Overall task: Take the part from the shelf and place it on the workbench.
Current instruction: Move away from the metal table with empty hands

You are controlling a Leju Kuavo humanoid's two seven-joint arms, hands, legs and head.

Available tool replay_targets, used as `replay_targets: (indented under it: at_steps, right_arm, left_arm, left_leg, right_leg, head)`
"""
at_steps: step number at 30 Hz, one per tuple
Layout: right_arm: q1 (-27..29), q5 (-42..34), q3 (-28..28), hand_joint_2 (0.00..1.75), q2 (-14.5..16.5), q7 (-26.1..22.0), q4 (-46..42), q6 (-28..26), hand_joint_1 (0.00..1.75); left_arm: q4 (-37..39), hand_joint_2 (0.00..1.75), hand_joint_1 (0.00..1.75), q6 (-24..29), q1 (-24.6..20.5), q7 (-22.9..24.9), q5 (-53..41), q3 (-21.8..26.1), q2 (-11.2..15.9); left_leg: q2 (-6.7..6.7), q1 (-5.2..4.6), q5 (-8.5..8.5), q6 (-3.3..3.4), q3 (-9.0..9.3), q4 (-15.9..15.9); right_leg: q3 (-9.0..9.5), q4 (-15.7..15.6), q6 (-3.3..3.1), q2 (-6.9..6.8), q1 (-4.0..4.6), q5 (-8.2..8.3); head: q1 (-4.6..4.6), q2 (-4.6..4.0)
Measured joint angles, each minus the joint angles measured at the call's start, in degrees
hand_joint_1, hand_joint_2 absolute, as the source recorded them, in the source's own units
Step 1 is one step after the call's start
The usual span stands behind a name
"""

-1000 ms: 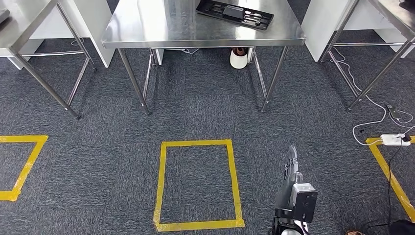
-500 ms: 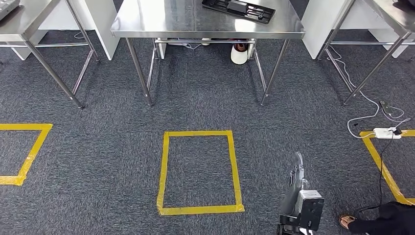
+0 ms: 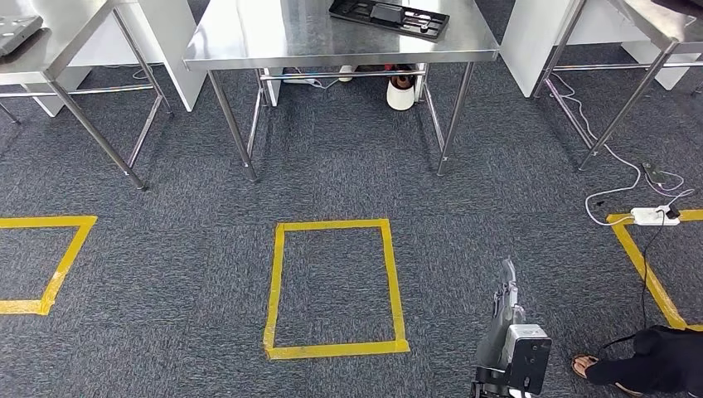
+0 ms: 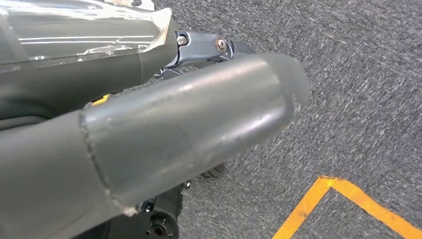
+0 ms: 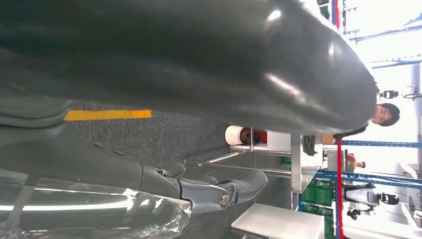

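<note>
A flat black part (image 3: 388, 16) lies on the steel workbench (image 3: 273, 37) at the far middle of the head view. My right hand (image 3: 504, 298) hangs low at the bottom right, over the carpet and well short of the bench. Up close, the right hand (image 5: 199, 64) has its thumb and fingers apart with nothing between them. The left hand (image 4: 189, 129) also hangs above the carpet, its thick thumb apart from the dark fingers (image 4: 89, 45), holding nothing.
A yellow tape rectangle (image 3: 332, 348) marks the carpet before the bench. Steel tables stand left (image 3: 58, 37) and right (image 3: 655, 25). A white roll (image 3: 400, 93) sits under the bench. A power strip (image 3: 651, 215) with cables lies right. A person's foot (image 3: 590, 366) is beside my right arm.
The whole picture has shifted: the workbench and tape rectangle sit higher and smaller, so the camera has backed away. A person's foot has come further into view at the bottom right.
</note>
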Motion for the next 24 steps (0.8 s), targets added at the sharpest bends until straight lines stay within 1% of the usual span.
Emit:
replay_targets:
  at_steps: [3,5,8,9,11,14,15,18,19,20,21,22,23,24]
  right_arm:
    - [0.00,-0.02,0.00,0.00,0.00,0.04,0.01,0.05,0.00]
    - [-0.08,-0.08,0.01,0.00,0.00,0.14,0.01,0.15,0.00]
    - [-0.42,-0.12,0.04,0.00,0.02,0.45,0.11,0.37,0.00]
    - [-0.58,-0.13,0.05,0.00,0.04,0.55,0.16,0.45,0.00]
    - [-0.92,-0.14,0.05,0.00,0.10,0.66,0.31,0.63,0.00]
    - [-1.30,-0.35,0.05,0.00,0.13,0.87,0.58,0.87,0.00]
    - [-1.39,-0.58,0.04,0.00,0.13,1.04,0.66,1.02,0.00]
    - [-1.59,-1.65,0.03,0.00,0.22,1.56,0.90,1.89,0.00]
    - [-1.62,-1.98,0.03,0.00,0.31,1.66,0.96,2.25,0.00]
    - [-1.62,-2.27,0.03,0.00,0.39,1.72,1.01,2.61,0.00]
    - [-1.62,-2.49,0.03,0.00,0.44,1.74,1.05,2.88,0.00]
    - [-1.63,-2.63,0.03,0.00,0.48,1.76,1.11,3.08,0.00]
    - [-1.64,-2.71,0.03,0.00,0.47,1.78,1.19,3.18,0.00]
    - [-1.63,-2.76,0.03,0.00,0.45,1.80,1.30,3.19,0.00]
  left_arm:
    - [0.01,0.00,0.00,0.16,0.01,0.13,0.01,0.00,-0.03]
    - [0.01,0.00,0.00,0.37,0.01,0.21,0.08,0.00,-0.05]
    - [0.01,0.00,0.00,0.65,0.01,0.27,0.19,0.02,-0.10]
    - [0.01,0.00,0.00,0.75,0.01,0.28,0.20,0.02,-0.11]
    - [0.01,0.00,0.00,0.90,0.00,0.32,0.20,0.02,-0.14]
    - [0.01,0.00,0.00,0.98,-0.02,0.46,0.20,0.02,-0.15]
    - [0.01,0.00,0.00,1.02,-0.02,0.53,0.20,0.03,-0.15]
    - [-0.01,0.00,0.00,1.08,-0.05,0.64,0.22,0.04,-0.09]
    - [-0.02,0.00,0.00,1.08,-0.05,0.66,0.25,0.05,-0.08]
    - [-0.02,0.00,0.00,1.08,-0.05,0.67,0.31,0.05,-0.14]
    - [-0.02,0.00,0.00,1.09,-0.04,0.66,0.42,0.07,-0.27]
    - [-0.02,0.00,0.00,1.09,-0.06,0.65,0.52,0.10,-0.40]
    - [-0.03,0.00,0.00,1.10,-0.07,0.64,0.61,0.13,-0.51]
    - [-0.03,0.00,0.00,1.11,-0.10,0.63,0.69,0.18,-0.59]
  left_leg:
    - [0.01,0.12,0.23,-1.09,-0.13,-0.10]
    - [0.01,0.13,0.21,-1.40,-0.23,-0.10]
    - [0.01,0.11,0.08,-2.21,-0.37,-0.11]
    - [0.01,0.10,0.04,-2.39,-0.40,-0.11]
    - [0.01,0.05,-0.01,-2.55,-0.49,-0.10]
    - [0.00,-0.02,-0.02,-2.59,-0.68,-0.05]
    - [0.00,-0.05,-0.08,-2.58,-0.78,0.07]
    - [-0.07,-0.12,-0.41,-1.98,-1.21,0.72]
    - [-0.10,-0.14,-0.46,-1.69,-1.26,0.76]
    - [-0.04,-0.02,-0.28,-1.51,-1.06,0.29]
    - [0.06,0.12,0.03,-1.38,-0.71,-0.42]
    - [0.24,0.28,0.40,-1.21,-0.36,-1.18]
    - [0.48,0.47,0.74,-1.11,-0.08,-1.86]
    - [0.72,0.52,0.87,-1.05,-0.04,-2.11]
  right_leg:
    - [-0.24,0.11,-0.04,-0.02,0.18,0.03]
    - [-0.35,0.13,-0.03,-0.02,0.24,0.02]
    - [-0.58,0.14,-0.02,-0.02,0.36,0.01]
    - [-0.64,0.14,-0.02,-0.02,0.38,0.01]
    - [-0.75,0.14,-0.01,-0.03,0.38,0.00]
    - [-0.88,0.14,-0.01,-0.06,0.36,0.01]
    - [-0.88,0.11,0.05,-0.07,0.23,0.04]
    - [-0.85,0.04,0.54,-0.14,-0.33,0.14]
    - [-0.85,-0.06,0.73,-0.15,-0.38,0.18]
    - [-0.79,-0.10,0.90,-0.15,-0.13,0.18]
    - [-0.87,0.15,1.03,-0.12,-0.06,0.00]
    - [-1.34,1.18,1.02,-0.07,0.03,-0.73]
    - [-2.35,3.36,0.91,-0.01,0.07,-2.02]
    - [-3.99,6.57,0.77,0.04,-0.20,-3.73]
  head:
    - [0.00,0.00]
    - [0.01,0.00]
    - [0.02,0.00]
    - [0.01,0.00]
    - [0.02,0.00]
    - [0.02,0.00]
    - [0.02,0.00]
    - [-0.02,0.00]
    - [-0.03,0.00]
    - [-0.01,0.00]
    - [0.06,0.00]
    - [0.13,0.00]
    - [0.29,0.00]
    - [0.43,0.00]
